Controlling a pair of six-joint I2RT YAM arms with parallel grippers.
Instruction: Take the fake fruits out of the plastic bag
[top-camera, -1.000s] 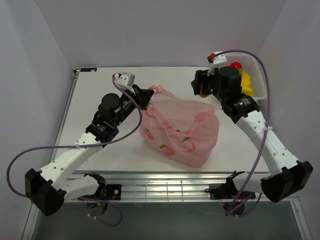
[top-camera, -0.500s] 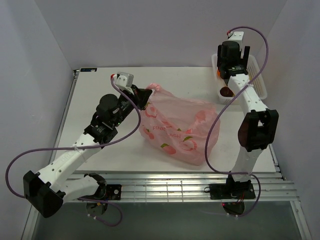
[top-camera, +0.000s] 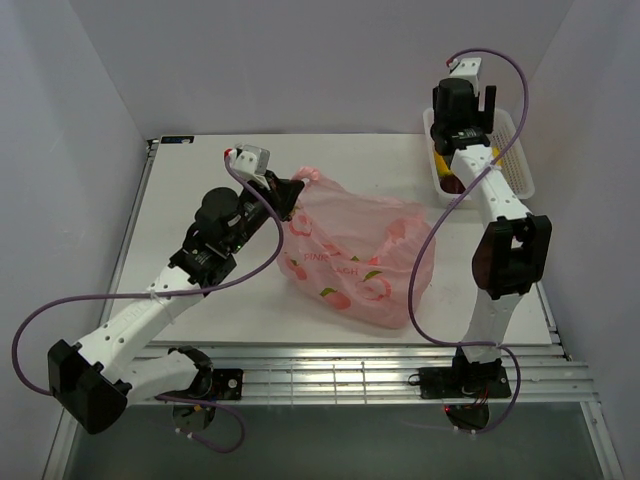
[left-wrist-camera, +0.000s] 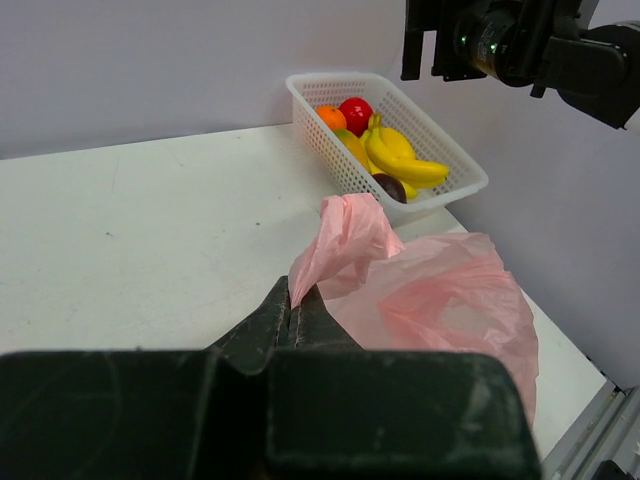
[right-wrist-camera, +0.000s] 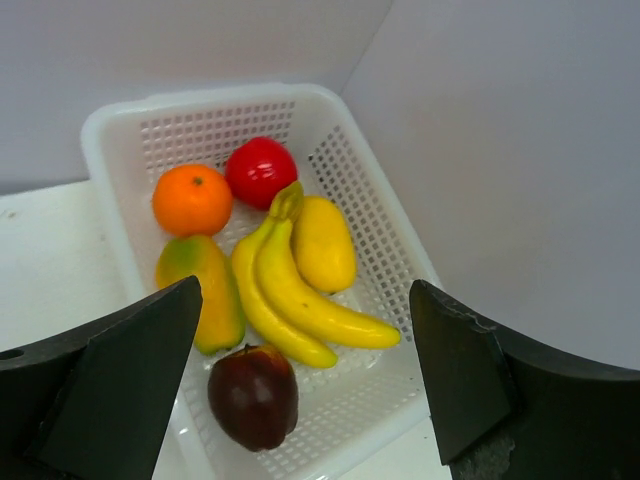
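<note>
The pink plastic bag (top-camera: 360, 260) with peach prints hangs from my left gripper over the white table. My left gripper (top-camera: 293, 192) is shut on its handle at the bag's left top; the left wrist view shows the handle (left-wrist-camera: 345, 230) pinched between the tips (left-wrist-camera: 297, 300). My right gripper (right-wrist-camera: 305, 290) is open and empty, hovering above the white lattice basket (right-wrist-camera: 200, 125) at the back right (top-camera: 517, 160). In the basket lie an orange fruit (right-wrist-camera: 192, 199), a red fruit (right-wrist-camera: 261, 170), yellow bananas (right-wrist-camera: 300, 300) and a dark red apple (right-wrist-camera: 253, 395). The bag's inside is hidden.
The basket also holds a yellow oval fruit (right-wrist-camera: 322, 243) and a green-orange mango (right-wrist-camera: 200, 290). The basket stands against the right wall, right of the bag (left-wrist-camera: 450, 300). The right arm (left-wrist-camera: 500, 40) hangs high over it.
The right arm swung from beside the bag's right top to the back right and sank a little over the basket. The left gripper kept hold of the handle and stayed put.
</note>
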